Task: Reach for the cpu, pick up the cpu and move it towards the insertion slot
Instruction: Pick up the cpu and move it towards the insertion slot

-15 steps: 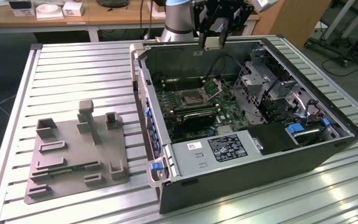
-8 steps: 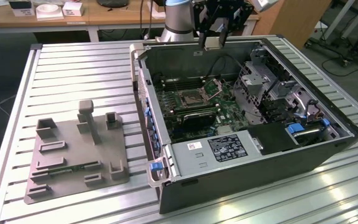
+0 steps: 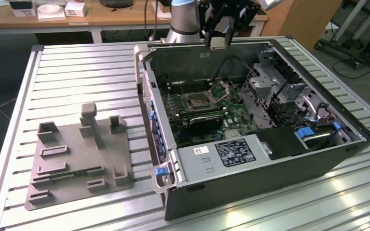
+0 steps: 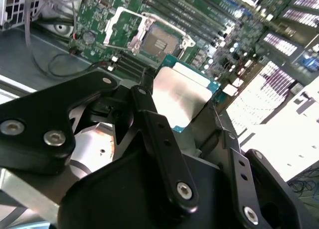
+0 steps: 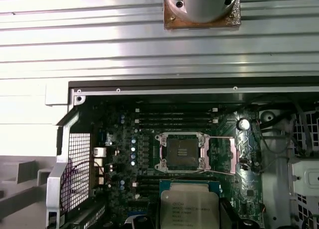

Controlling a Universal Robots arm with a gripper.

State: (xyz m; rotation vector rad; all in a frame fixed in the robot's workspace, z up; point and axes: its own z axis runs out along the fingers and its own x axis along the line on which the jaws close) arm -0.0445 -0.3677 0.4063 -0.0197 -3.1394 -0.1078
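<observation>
1. In the exterior view, the gripper point(image 3: 218, 42) hangs above the far edge of the open computer case point(image 3: 249, 130), which lies on the ribbed metal bench point(image 3: 75, 72). Between its black fingers a small pale square shows, which is the cpu point(image 3: 218, 43). The gripper is clenched on it and holds it in the air, apart from the board.
2. In the same view, the insertion slot point(image 3: 196, 100) sits on the green motherboard point(image 3: 201, 113) inside the case, below the gripper and nearer to the camera. Its hinged metal plate point(image 3: 225, 89) stands open beside it. The slot has a dark centre.
3. On the exterior view's left, the grey fixture plate point(image 3: 82, 154) lies on the bench, well apart from the case. A thin green memory strip point(image 3: 75, 174) rests on it.
4. In the second wrist view, the cpu point(image 4: 182, 95) is seen with its silvery top, held between the two black fingers point(image 4: 159, 139). The insertion slot point(image 4: 154, 37) lies further away on the motherboard point(image 4: 209, 25), with nothing inside its frame.
5. In the first wrist view, the cpu point(image 5: 189, 206) is near the camera, and dark fingertips point(image 5: 230, 215) touch its sides. The insertion slot point(image 5: 182, 152) lies just beyond it, and the open plate point(image 5: 223, 157) is beside the slot. The long memory slots point(image 5: 174, 118) run on the other side of the socket.
</observation>
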